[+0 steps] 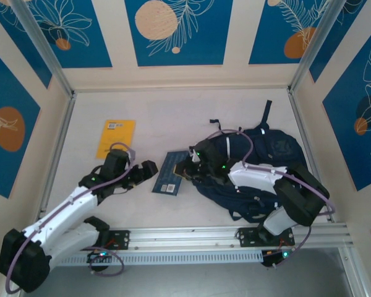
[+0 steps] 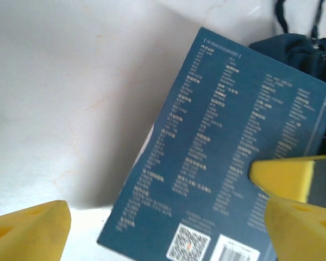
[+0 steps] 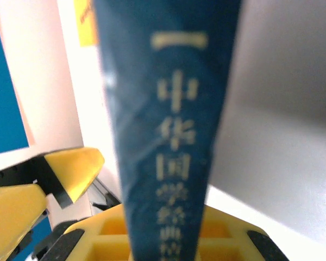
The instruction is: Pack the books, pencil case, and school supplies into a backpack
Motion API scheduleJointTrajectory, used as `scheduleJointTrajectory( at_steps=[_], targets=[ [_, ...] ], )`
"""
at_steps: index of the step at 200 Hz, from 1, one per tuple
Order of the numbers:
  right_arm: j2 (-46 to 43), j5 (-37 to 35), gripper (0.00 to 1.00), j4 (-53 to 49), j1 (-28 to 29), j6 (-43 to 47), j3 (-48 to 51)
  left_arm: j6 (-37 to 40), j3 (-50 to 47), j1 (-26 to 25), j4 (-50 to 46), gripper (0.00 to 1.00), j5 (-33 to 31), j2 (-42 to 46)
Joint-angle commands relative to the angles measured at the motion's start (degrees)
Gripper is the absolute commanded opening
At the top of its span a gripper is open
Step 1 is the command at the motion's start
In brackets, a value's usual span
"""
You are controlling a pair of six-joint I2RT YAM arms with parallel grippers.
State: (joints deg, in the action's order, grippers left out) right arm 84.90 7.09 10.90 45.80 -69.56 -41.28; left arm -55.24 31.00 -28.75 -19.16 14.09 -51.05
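— State of the left end effector (image 1: pixel 146 171)?
— Released. Its fingers stand wide apart, one either side of the navy book's (image 1: pixel 169 174) near corner. The left finger is clear of the book.
— Where is that book?
— Held above the middle of the tabletop (image 1: pixel 173 117), between the two arms. The back cover faces up, with the barcode and QR code toward the left arm. A broad shadow runs along its left edge.
— And the right end effector (image 1: pixel 187 167)?
— Clenched on the book's right edge. Its wrist camera sees the cover edge-on, rising from between the fingers.
— The backpack (image 1: pixel 275 146)?
— Lying right of the navy book, under the right arm.
— Farther back?
— A yellow book (image 1: pixel 115 138) lies flat at left, well apart from the rest.
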Motion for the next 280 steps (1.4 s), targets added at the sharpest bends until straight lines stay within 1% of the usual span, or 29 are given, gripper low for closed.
scheduleJointTrajectory(
  at_steps=[1, 33, 45, 62, 88, 119, 159, 211, 231, 250, 280],
  targets=[
    [-6.22, -10.94, 0.0, 8.11, 1.05, -5.02, 1.59, -8.24, 1.48, 0.01, 0.11, 0.99, 2.57, 3.13],
    [-13.59, -23.78, 0.0, 14.04, 2.85, -7.61, 4.74, -19.76, -1.24, 0.06, 8.63, 0.99, 4.79, 7.17],
    [-14.53, -25.65, 0.0, 15.4, 2.89, -9.72, 5.12, -23.01, -1.61, 0.05, 10.22, 1.0, 4.1, 8.34],
    [-14.91, -27.99, 0.0, 18.95, 3.32, -11.17, 5.91, -25.95, -2.44, -0.07, 14.87, 0.99, 2.85, 10.23],
    [-15.03, -28.12, 0.0, 21.31, 3.75, -11.69, 5.35, -28.33, -3.14, -0.14, 19.48, 0.99, 0.75, 11.82],
    [-14.44, -27.14, 0.0, 22.06, 4.04, -12.89, 4.2, -29.65, -4.43, -0.44, 23.77, 1.0, 0.19, 11.78],
    [-12.89, -26.82, 0.0, 25.04, 4.63, -13.76, 3.67, -29.68, -5.0, -1.96, 25.93, 0.95, -0.46, 9.77],
    [-10.26, -26.41, 0.0, 26.84, 5.52, -14.47, 1.64, -29.09, -3.54, -5.19, 30.2, 0.9, -3.31, 6.07],
    [-9.57, -26.29, 0.0, 27.24, 5.82, -14.71, 1.1, -28.85, -2.84, -6.51, 31.2, 0.86, -4.81, 4.52],
    [-9.32, -26.86, 0.0, 27.45, 6.46, -14.73, 1.15, -29.35, -3.22, -7.26, 32.99, 0.77, -6.79, 3.85],
    [-9.2, -27.67, 0.0, 27.69, 7.19, -14.81, 1.79, -29.08, -2.8, -7.41, 34.27, 0.56, -8.54, 3.4]
  ],
)
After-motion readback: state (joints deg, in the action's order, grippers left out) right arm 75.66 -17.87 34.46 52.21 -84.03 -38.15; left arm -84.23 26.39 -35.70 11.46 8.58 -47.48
